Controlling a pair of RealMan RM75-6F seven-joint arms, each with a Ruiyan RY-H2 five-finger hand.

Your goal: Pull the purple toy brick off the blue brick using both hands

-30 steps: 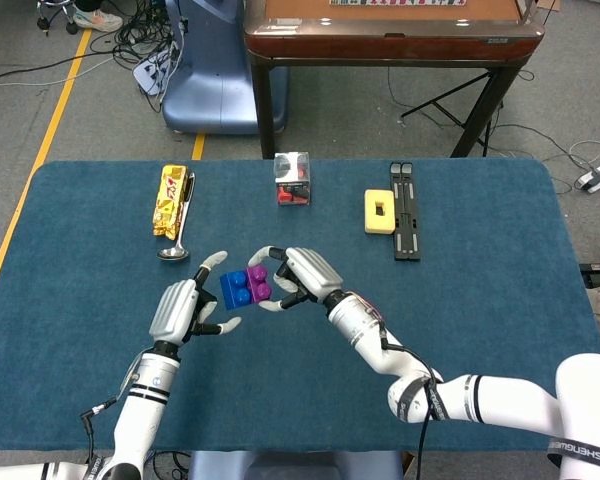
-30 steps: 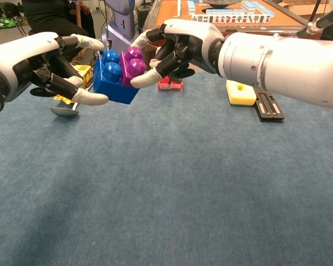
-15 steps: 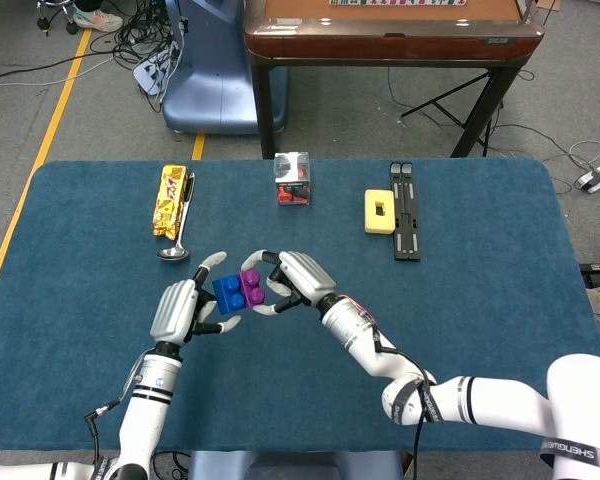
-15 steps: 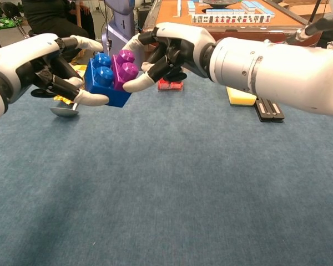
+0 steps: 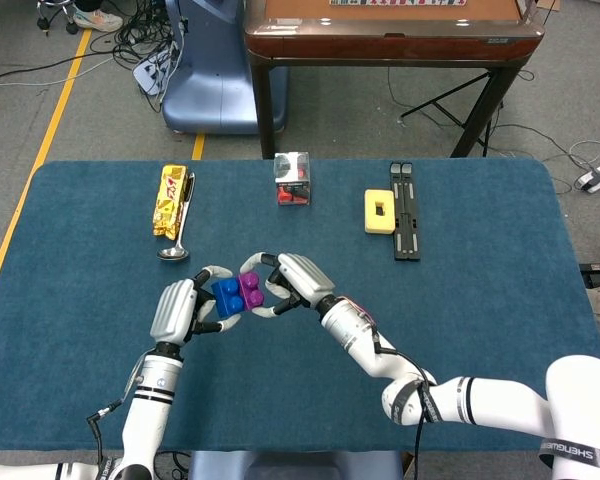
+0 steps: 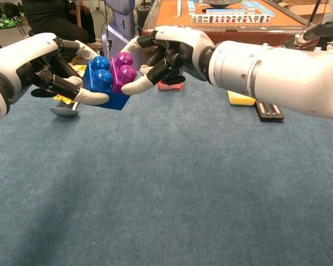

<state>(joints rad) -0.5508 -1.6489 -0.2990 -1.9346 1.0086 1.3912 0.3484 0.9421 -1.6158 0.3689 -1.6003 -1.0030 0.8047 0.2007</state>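
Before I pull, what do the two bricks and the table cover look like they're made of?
Purple brick and blue brick: likely moulded hard plastic, smooth and slightly glossy, with highlights on the round studs. Table cover: looks like a blue felt or short-pile fabric, matte with a fuzzy, speckled weave. No sign tells more.

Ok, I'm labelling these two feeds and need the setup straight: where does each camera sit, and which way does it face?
Head view: high, looking down on the blue cloth-covered table; both forearms show, left hand and right hand holding the blue toy brick and purple toy brick.
Chest view: low, facing forward across the table; both hands loom large.
Shared: hands, bricks, metal spoon, yellow block.
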